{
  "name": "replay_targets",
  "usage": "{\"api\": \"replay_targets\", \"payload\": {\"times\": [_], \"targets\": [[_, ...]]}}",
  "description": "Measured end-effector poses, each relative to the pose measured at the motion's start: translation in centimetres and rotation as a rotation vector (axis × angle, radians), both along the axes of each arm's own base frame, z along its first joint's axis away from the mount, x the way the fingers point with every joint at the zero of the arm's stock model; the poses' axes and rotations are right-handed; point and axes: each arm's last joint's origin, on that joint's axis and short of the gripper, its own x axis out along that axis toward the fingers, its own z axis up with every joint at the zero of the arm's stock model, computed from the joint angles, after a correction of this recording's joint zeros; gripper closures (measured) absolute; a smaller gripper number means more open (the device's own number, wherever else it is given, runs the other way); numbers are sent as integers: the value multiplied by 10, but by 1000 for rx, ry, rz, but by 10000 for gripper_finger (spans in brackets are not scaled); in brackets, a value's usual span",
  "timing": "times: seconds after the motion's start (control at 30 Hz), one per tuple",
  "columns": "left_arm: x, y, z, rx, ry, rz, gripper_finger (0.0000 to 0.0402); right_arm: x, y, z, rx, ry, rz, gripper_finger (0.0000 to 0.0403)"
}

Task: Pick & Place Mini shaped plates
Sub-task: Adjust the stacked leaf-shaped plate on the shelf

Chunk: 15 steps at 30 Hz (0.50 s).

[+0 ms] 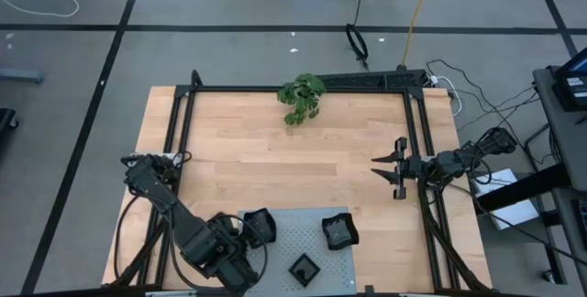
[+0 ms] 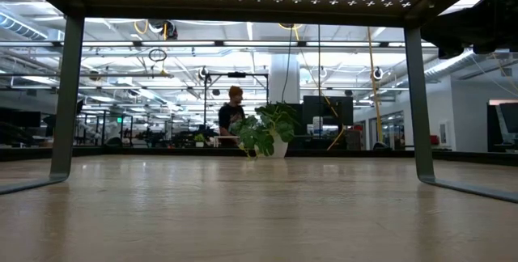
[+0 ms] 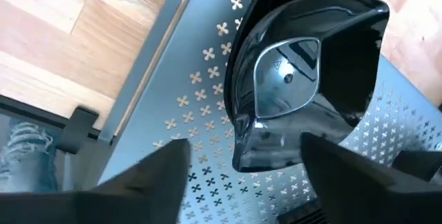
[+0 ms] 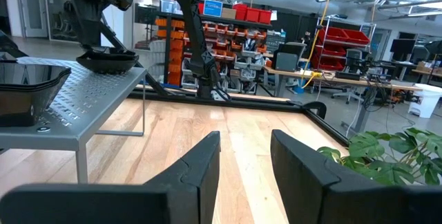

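Mini shaped plates, glossy black, rest on the raised grey perforated panel (image 1: 293,233) at the table's near edge: a stack at the panel's left (image 1: 260,225), a stack at its right (image 1: 338,232), one near its front (image 1: 304,268). My left gripper (image 3: 245,158) points down over the top plate of the left stack (image 3: 304,79), open, a finger on either side of the plate's rim; the plate lies nested on another plate. My right gripper (image 1: 390,170) waits open at the table's right side, level, nothing between its fingers (image 4: 245,162).
A green leafy plant (image 1: 302,97) stands at the table's far edge. A black frame (image 1: 188,104) runs around the wooden table. The panel stands on legs (image 2: 68,92) above the wood. A person (image 2: 233,116) is in the room beyond.
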Motion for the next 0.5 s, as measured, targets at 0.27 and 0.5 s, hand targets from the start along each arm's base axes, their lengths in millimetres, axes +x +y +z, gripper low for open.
{"api": "replay_targets", "payload": {"times": [0.27,0.5], "targets": [[-6,-3,0,33,40,-94,7,0,0,0,0,0,0,284],[-21,-14,0,91,-3,-57,47,0,0,0,0,0,1,284]]}}
